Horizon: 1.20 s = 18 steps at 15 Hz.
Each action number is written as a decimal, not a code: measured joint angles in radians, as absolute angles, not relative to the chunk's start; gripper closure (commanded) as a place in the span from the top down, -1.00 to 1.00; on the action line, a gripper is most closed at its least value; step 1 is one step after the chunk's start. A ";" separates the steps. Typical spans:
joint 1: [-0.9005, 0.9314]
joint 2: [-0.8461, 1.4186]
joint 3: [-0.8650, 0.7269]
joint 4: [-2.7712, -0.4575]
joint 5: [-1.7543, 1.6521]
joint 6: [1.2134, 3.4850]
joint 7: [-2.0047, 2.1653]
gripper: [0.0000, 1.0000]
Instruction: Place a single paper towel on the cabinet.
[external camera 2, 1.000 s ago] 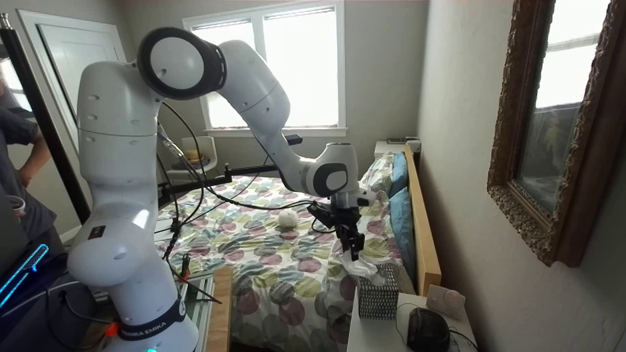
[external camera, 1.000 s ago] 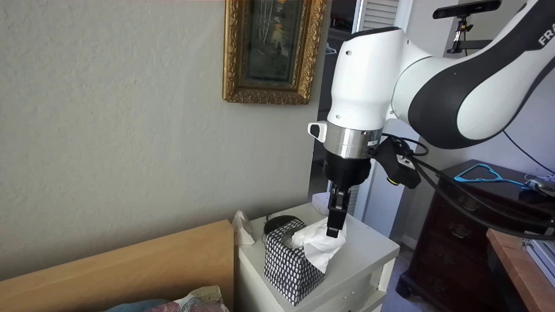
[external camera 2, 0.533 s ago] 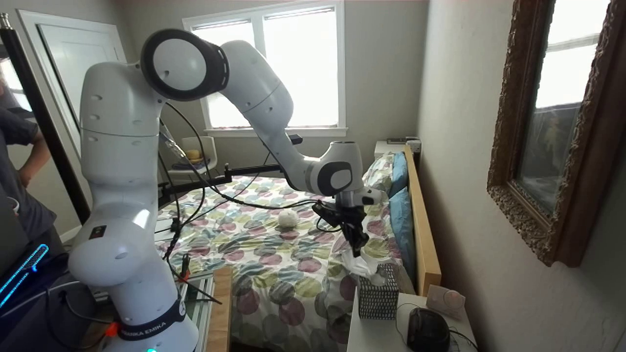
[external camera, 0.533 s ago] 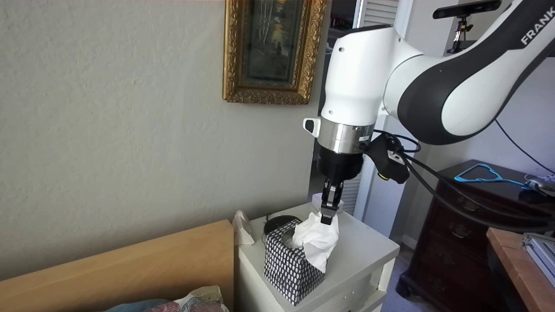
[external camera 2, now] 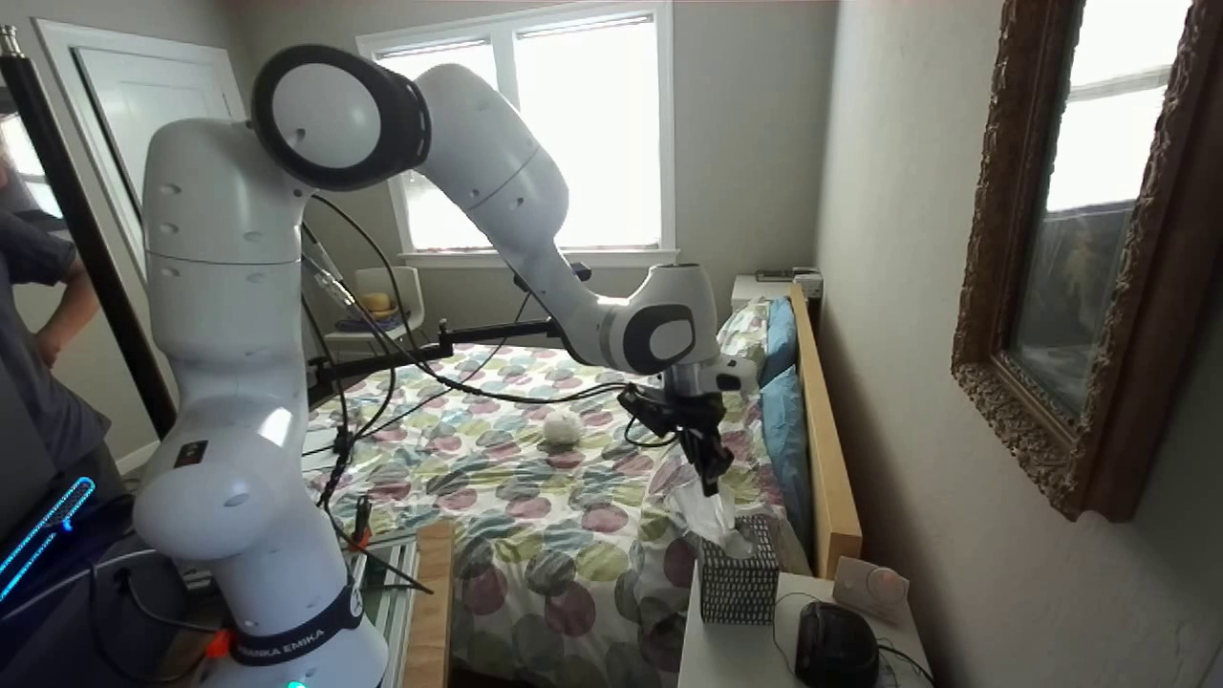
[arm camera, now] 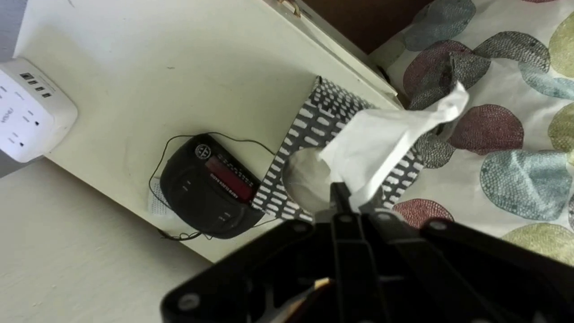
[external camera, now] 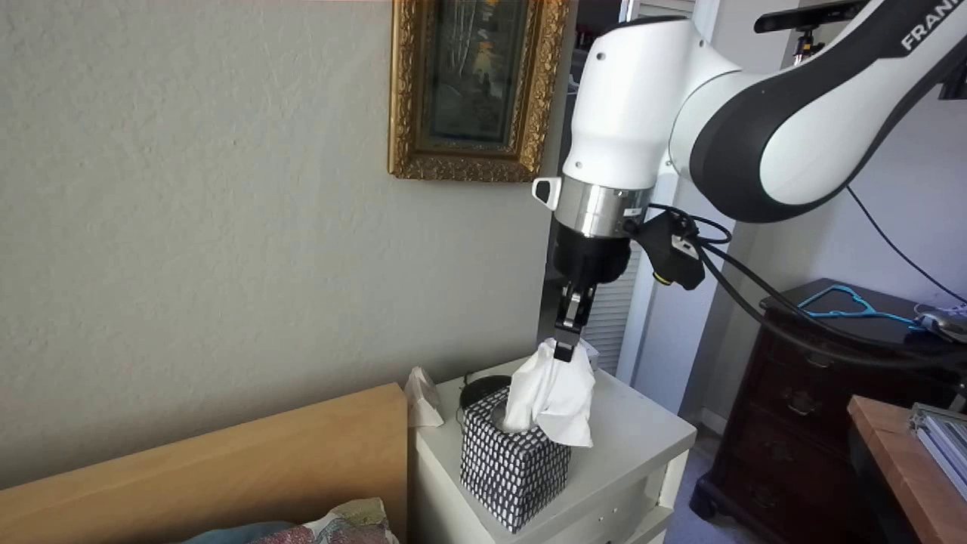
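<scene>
Wrist view | one claw (arm camera: 356,205) clamped on one paper towel (arm camera: 376,141) | one tissue box (arm camera: 314,123) on one cabinet (arm camera: 215,89)

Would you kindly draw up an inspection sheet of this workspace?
Surface: white cabinet, bearing the patterned tissue box.
Job's things: paper towel hangs at the box's opening, not yet placed; unclear whether fully out.
Clutter: clock radio beside the box; white outlet block near the cabinet's edge.
End effector: closed on the towel.
Cables: thin cord looping by the radio; black cable along the arm.
Surroundings: bed, dark dresser, framed picture, person.
</scene>
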State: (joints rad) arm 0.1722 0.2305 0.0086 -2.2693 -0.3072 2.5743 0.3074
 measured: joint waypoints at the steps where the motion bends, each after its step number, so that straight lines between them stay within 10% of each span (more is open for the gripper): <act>1: 0.171 0.210 0.008 -2.269 -0.307 2.574 0.307 -0.99; 18: 0.035 -0.016 -0.004 -2.233 -0.530 2.450 0.506 -0.99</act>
